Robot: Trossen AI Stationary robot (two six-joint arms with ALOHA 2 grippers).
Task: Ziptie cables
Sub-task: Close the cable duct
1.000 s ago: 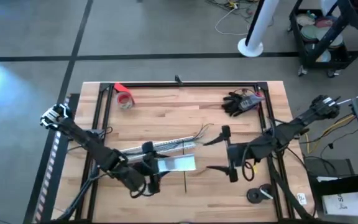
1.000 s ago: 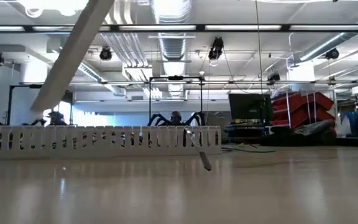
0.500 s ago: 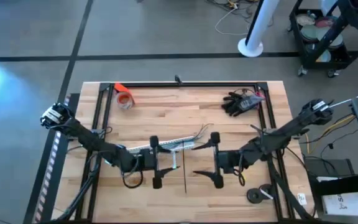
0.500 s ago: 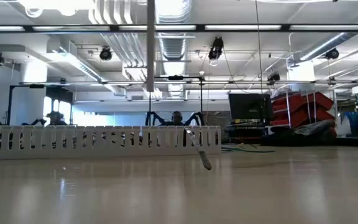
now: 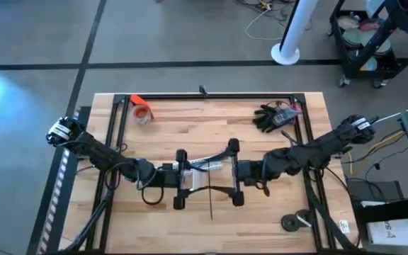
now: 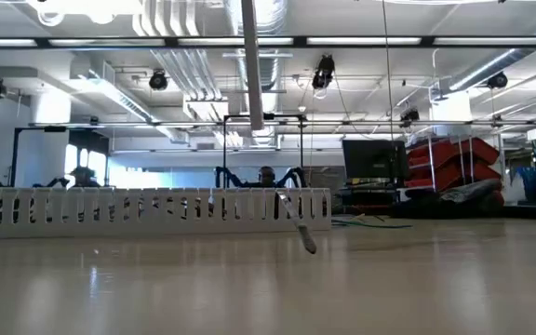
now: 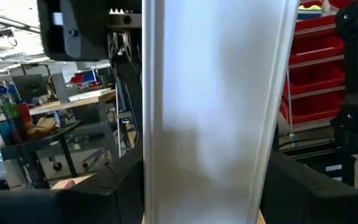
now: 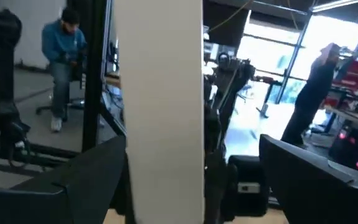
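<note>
Both grippers face each other across the white slotted strip (image 5: 202, 164) on the bench (image 5: 190, 127). Left gripper (image 5: 180, 178) holds a flat white piece upright; right gripper (image 5: 234, 173) holds its fingers apart. Cables (image 5: 229, 150) lie at the strip's far end, ungrasped.

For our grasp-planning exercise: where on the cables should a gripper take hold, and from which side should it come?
Probably just past the end of the white slotted strip, where the cables are still bunched before their loose ends fan out. Come from above, fingers across their run: they lie low on the table, so a side approach finds little to pinch.
</note>
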